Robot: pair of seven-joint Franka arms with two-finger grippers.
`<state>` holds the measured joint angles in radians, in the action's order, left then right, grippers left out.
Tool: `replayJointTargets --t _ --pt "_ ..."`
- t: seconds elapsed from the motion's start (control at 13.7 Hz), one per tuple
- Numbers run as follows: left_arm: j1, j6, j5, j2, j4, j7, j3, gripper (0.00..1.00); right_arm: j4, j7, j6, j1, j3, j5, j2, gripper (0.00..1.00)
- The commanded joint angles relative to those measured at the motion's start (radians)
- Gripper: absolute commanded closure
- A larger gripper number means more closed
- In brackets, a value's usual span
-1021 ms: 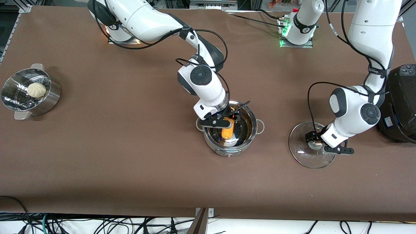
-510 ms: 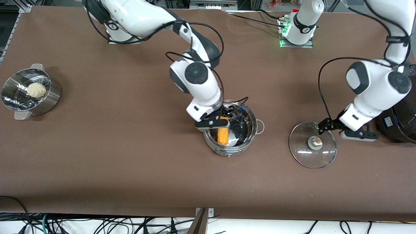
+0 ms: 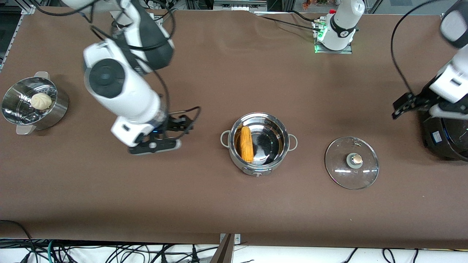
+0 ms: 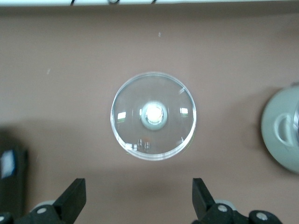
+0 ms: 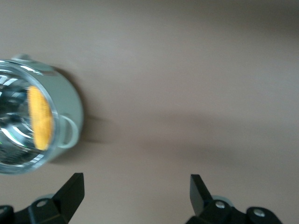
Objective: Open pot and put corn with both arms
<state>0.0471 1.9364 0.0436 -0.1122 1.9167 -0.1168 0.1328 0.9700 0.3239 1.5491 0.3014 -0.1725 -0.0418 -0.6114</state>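
The steel pot [image 3: 261, 168] stands open in the middle of the table with the yellow corn [image 3: 246, 143] lying inside it. Its glass lid [image 3: 351, 163] with the tan knob lies flat on the table beside it, toward the left arm's end. My right gripper [image 3: 166, 135] is open and empty over bare table, toward the right arm's end from the pot. My left gripper [image 3: 420, 107] is open and empty, up by the black cooker. The left wrist view shows the lid [image 4: 153, 115] and the pot's edge [image 4: 281, 135]. The right wrist view shows the pot [image 5: 70, 107] and corn [image 5: 39, 116].
A steel steamer pot [image 3: 55, 113] with a white bun [image 3: 41, 101] stands at the right arm's end of the table. A large black cooker [image 3: 448, 138] stands at the left arm's end, close to the lid.
The right gripper let go of the corn in the pot and pulled away toward its own end. The left gripper let go of the lid's knob and rose toward the cooker.
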Motion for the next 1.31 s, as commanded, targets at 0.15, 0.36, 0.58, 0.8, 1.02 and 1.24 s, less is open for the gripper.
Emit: replayJointTargets --t 0.15,0.36,0.58,0.8,1.02,1.24 --pt "0.000 -0.408 -0.071 0.022 -0.298 0.083 -0.010 0.00 0.039 -0.205 -0.182 -0.189 -0.002 -0.004 0.077 0.00" --pt "-0.016 -0.505 -0.070 0.042 -0.372 0.088 -0.013 0.00 0.038 -0.256 -0.250 -0.257 0.016 -0.056 0.078 0.00" --pt "-0.016 -0.514 -0.061 0.078 -0.406 0.101 -0.012 0.00 0.041 -0.301 -0.261 -0.298 0.016 -0.070 0.075 0.00" --pt "-0.036 -0.540 -0.045 0.126 -0.482 0.103 -0.010 0.00 0.138 -0.298 -0.174 -0.343 0.016 -0.063 0.122 0.00" --pt "-0.046 -0.528 -0.006 0.140 -0.489 0.103 -0.018 0.00 0.390 -0.284 0.038 -0.375 0.016 -0.061 0.272 0.00" --pt "-0.078 -0.511 0.062 0.134 -0.455 0.105 -0.019 0.00 0.586 -0.278 0.132 -0.381 0.016 -0.131 0.415 0.00"
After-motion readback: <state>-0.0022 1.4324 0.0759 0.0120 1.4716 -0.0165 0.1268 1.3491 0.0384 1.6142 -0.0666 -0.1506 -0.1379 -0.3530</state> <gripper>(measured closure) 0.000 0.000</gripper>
